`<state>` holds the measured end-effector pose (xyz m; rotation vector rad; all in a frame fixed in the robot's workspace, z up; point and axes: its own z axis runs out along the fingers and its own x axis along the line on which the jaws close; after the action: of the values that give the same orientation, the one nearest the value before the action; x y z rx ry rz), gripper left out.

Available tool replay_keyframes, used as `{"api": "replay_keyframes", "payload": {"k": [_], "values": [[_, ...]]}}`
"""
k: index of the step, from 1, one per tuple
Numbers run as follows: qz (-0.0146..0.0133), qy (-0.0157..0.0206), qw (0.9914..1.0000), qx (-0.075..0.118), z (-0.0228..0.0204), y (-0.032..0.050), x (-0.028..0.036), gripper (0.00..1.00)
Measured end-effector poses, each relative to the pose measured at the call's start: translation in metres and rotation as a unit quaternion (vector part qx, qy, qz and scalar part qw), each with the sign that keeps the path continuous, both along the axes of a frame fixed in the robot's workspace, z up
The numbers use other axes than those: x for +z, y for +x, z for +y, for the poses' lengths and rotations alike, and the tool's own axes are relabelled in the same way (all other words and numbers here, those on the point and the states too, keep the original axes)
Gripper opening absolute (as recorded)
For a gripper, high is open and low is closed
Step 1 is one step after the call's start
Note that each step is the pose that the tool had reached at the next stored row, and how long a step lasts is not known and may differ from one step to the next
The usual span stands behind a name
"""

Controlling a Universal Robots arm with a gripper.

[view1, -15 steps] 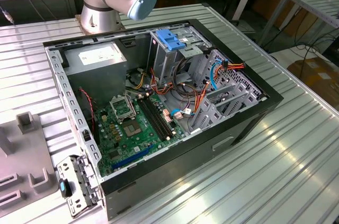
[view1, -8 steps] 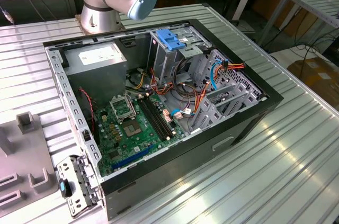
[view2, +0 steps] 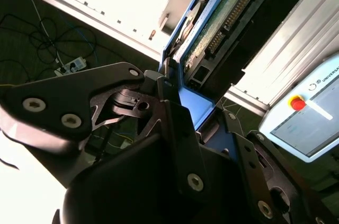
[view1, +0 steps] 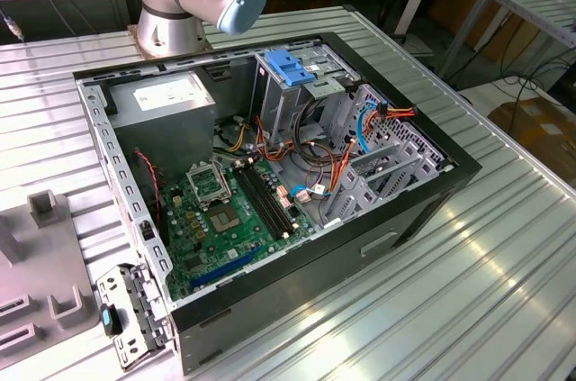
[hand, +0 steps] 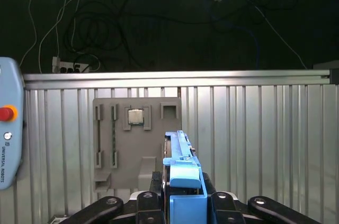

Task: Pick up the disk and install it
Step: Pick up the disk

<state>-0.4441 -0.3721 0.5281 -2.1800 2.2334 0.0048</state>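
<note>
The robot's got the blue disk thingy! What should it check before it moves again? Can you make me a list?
1. Disk held firmly: ok. The gripper is shut on its blue rail in both wrist views.
2. Disk off the table: ok. In the first wrist view it looks lifted clear, standing on edge.
3. Computer case open: ok, seen in the exterior view.
4. Room in the drive cage: cannot tell.
5. Cables out of the way: not ok. The orange cables hang right beside the cage.
</note>
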Motion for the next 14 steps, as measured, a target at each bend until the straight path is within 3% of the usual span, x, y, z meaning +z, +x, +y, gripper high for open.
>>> {"api": "replay_keyframes", "payload": {"k": [14], "values": [[0.0,0.0,1.0,0.0,-0.0007,0.0073,-0.0001,0.37]]}}
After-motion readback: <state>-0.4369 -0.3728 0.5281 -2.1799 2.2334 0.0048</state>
